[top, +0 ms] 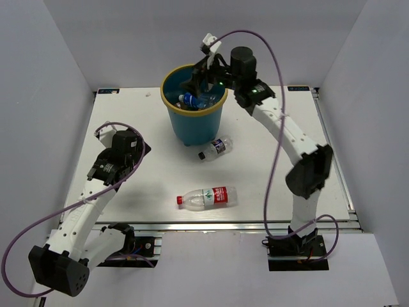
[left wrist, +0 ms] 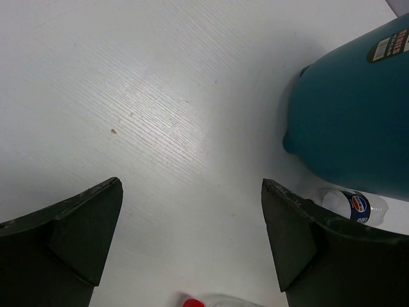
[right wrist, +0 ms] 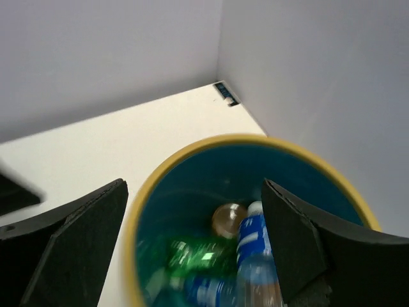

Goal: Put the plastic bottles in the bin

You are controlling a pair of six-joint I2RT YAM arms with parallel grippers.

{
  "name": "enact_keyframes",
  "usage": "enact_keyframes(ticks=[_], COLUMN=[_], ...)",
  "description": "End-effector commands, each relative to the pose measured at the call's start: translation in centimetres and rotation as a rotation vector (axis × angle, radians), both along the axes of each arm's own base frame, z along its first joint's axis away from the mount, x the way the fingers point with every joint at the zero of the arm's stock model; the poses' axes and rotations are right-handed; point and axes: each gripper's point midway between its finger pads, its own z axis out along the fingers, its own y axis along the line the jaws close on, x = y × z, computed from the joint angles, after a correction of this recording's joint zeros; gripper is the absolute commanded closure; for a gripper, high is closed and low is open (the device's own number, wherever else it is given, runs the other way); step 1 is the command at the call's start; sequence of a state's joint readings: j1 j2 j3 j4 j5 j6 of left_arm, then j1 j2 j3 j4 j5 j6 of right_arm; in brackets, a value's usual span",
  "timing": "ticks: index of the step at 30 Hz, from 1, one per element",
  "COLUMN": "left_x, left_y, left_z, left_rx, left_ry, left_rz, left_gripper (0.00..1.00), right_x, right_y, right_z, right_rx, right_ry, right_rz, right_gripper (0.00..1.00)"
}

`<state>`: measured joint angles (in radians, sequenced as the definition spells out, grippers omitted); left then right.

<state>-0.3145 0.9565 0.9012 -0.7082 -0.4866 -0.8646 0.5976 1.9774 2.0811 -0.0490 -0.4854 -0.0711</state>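
Right gripper (top: 200, 81) hangs over the mouth of the bin (top: 195, 125) at the upper middle of the overhead view. From its wrist camera I see the jaws of the right gripper (right wrist: 193, 192) spread wide with nothing between them, looking at a slant into the bin (right wrist: 192, 148).

Inside the bin lies a jumble of bottles. A blue-labelled bottle (right wrist: 254, 233) runs from the centre of the frame toward the bottom edge, with its pale top end toward frame centre. An orange-brown round end (right wrist: 229, 219) sits just beside it on the left. A blurred green bottle (right wrist: 188, 252) lies lower left of that, and another blue-labelled one (right wrist: 204, 291) is at the bottom edge. I cannot tell which way these last two point.

Left gripper (top: 128, 150) is at the left of the overhead frame, well apart from the bin. My left wrist view shows the left gripper (left wrist: 192, 185) gaping over the bare table (left wrist: 160, 96), holding nothing.

Two bottles are on the table. The red-labelled bottle (top: 208, 198) lies flat below frame centre, its long axis left to right and its red cap pointing left. A small blue-labelled bottle (top: 215, 148) lies just beside the bin's base, on a diagonal with its cap toward the lower left.
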Motion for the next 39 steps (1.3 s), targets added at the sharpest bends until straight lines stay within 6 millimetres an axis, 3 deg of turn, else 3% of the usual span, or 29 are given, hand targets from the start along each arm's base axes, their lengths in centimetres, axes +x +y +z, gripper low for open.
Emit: enact_keyframes(ticks=[1, 2, 3, 4, 5, 6, 9, 10, 12, 13, 18, 23, 29, 32, 34, 35, 38, 39], left_x=[0.7, 1.1, 1.3, 1.7, 1.9, 2.2, 2.9, 3.1, 3.2, 3.4, 2.8, 2.4, 2.5, 2.8, 3.0, 3.0, 3.2, 3.3], left_y=[-0.7, -0.9, -1.0, -1.4, -1.7, -1.9, -2.5, -2.6, -2.9, -3.0, -3.9, -4.1, -3.1, -2.9, -2.7, -2.5, -2.3, -2.2], left_z=[0.1, 0.3, 0.2, 0.5, 0.4, 0.1, 0.1, -0.3, -0.8, -1.1, -2.8, -3.7, -3.6, -3.2, -2.7, -2.7, -2.2, -2.0], left_rx=[-0.012, -0.019, -0.022, -0.035, -0.041, -0.044, -0.052, -0.049, -0.048, -0.047, -0.069, -0.085, -0.056, -0.046, -0.047, -0.041, -0.036, -0.035], left_ry=[-0.021, -0.035, -0.035, -0.054, -0.058, -0.054, -0.057, -0.046, -0.033, -0.022, 0.029, 0.041, 0.044, 0.039, 0.02, 0.015, -0.002, -0.005], left_rz=[-0.034, -0.042, -0.045, -0.056, -0.068, -0.076, -0.104, -0.106, -0.122, -0.13, -0.175, -0.177, -0.133, -0.12, -0.113, -0.105, -0.089, -0.085], left_gripper=[0.02, 0.02, 0.02, 0.02, 0.02, 0.02, 0.02, 0.02, 0.02, 0.02, 0.02, 0.02, 0.02, 0.02, 0.02, 0.02, 0.02, 0.02], right_x=[-7.5, -9.6, -10.4, -12.1, -13.4, -14.4, -18.2, -20.1, -22.1, -23.6, -26.1, -24.6, -24.8, -24.8, -24.7, -24.6, -23.7, -23.4], right_y=[-2.9, -4.3, -4.6, -4.6, -6.2, -6.7, -8.0, -8.4, -9.1, -9.4, -9.2, -9.2, -8.8, -8.0, -7.3, -7.0, -5.9, -5.7], right_z=[3.5, 4.8, -0.1, -1.4, -0.7, -5.8, -9.7, -13.5, -16.0, -18.8, -24.9, -31.1, -34.9, -35.0, -34.4, -34.0, -31.9, -31.1], right_rx=[-0.061, -0.065, -0.139, -0.167, -0.176, -0.251, -0.31, -0.374, -0.438, -0.507, -0.647, -0.781, -0.802, -0.782, -0.755, -0.745, -0.699, -0.688], right_ry=[-0.083, -0.124, -0.043, -0.042, -0.084, -0.012, 0.061, 0.135, 0.156, 0.184, 0.18, 0.142, 0.2, 0.197, 0.186, 0.179, 0.126, 0.105], right_rz=[0.128, 0.108, 0.108, 0.114, 0.049, 0.043, 0.047, 0.085, 0.127, 0.142, 0.208, 0.205, 0.209, 0.223, 0.239, 0.24, 0.228, 0.223], right_gripper=[0.11, 0.11, 0.11, 0.11, 0.11, 0.11, 0.11, 0.11, 0.11, 0.11, 0.11, 0.11, 0.11, 0.11, 0.17, 0.21, 0.56, 0.57])
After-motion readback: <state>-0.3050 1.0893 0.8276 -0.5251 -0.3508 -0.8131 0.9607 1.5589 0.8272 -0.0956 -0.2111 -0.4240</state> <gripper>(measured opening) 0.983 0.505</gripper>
